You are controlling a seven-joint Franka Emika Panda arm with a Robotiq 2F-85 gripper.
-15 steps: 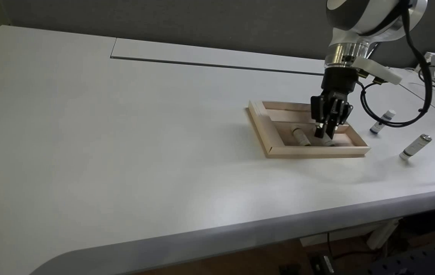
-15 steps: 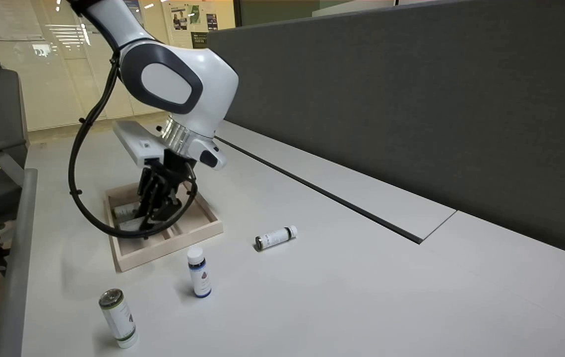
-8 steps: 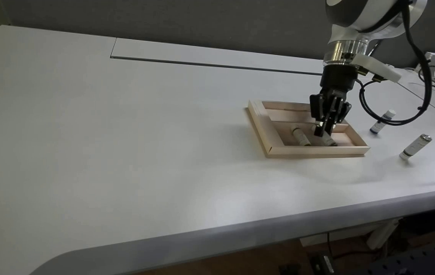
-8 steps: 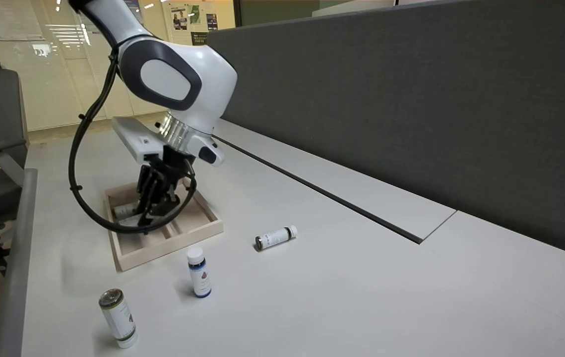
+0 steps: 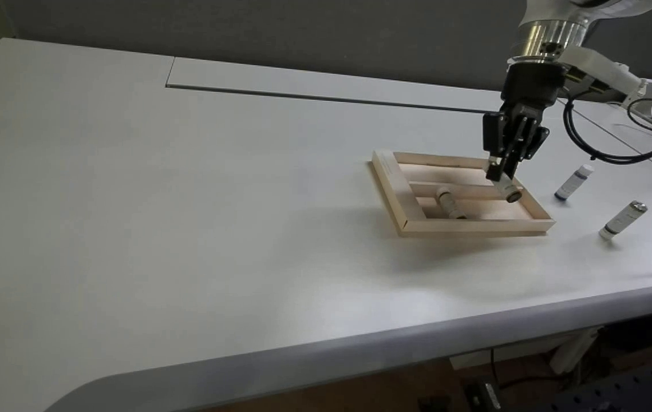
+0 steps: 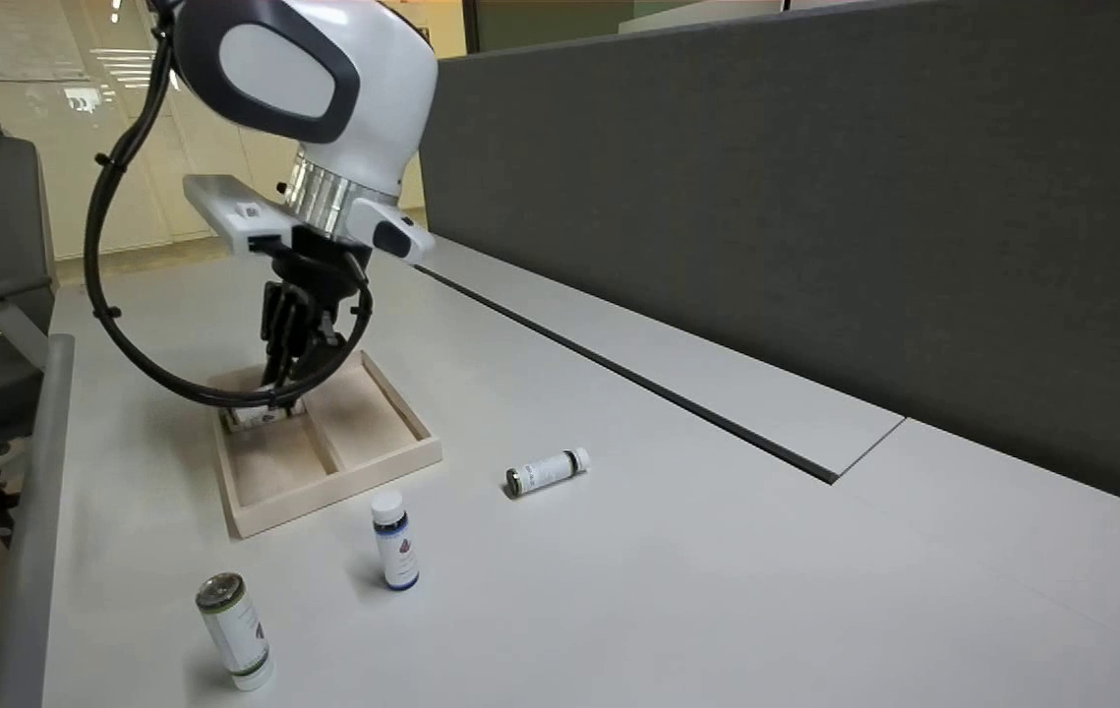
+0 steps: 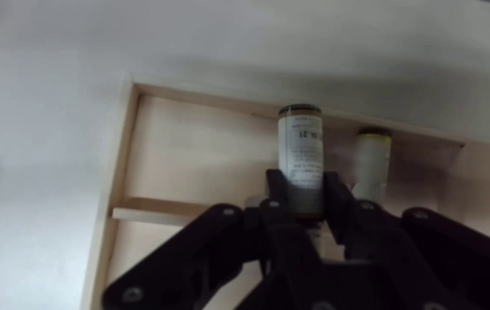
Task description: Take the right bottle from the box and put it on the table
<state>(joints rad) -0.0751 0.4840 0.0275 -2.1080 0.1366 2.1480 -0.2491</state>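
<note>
A large, smooth white table (image 5: 200, 229) with a rounded edge fills most of both exterior views, a dark grey fabric panel (image 6: 795, 216) standing along its back. A white robot arm with dark grey trim (image 6: 392, 98) comes down from the upper left of an exterior view. Right of centre in an exterior view sits a shallow rectangular box of light unpainted wood (image 5: 474, 225), split by a thin wooden divider (image 7: 150, 215). At the arm's end, a black two-fingered gripper (image 7: 303, 189) is clamped on the tiny cream-white cylindrical bottle (image 7: 300, 146) with a printed label and dark end — judged to be the task's right bottle. It hangs tilted over the box, lifted clear of its floor, near the middle of the wrist view. A near-identical small cream-white bottle (image 5: 450, 203) lies in the box's lower compartment in an exterior view, left of the held one. On the table, from the lower left to the centre of an exterior view, are three more small labelled bottles: one upright with a white cap (image 6: 395, 541), one standing dark end up (image 6: 235, 631), one on its side (image 6: 548, 472). Grasp and lift look done — what is left, by judgement, is carrying the bottle past the box's rim, setting it on the table and letting go.
</note>
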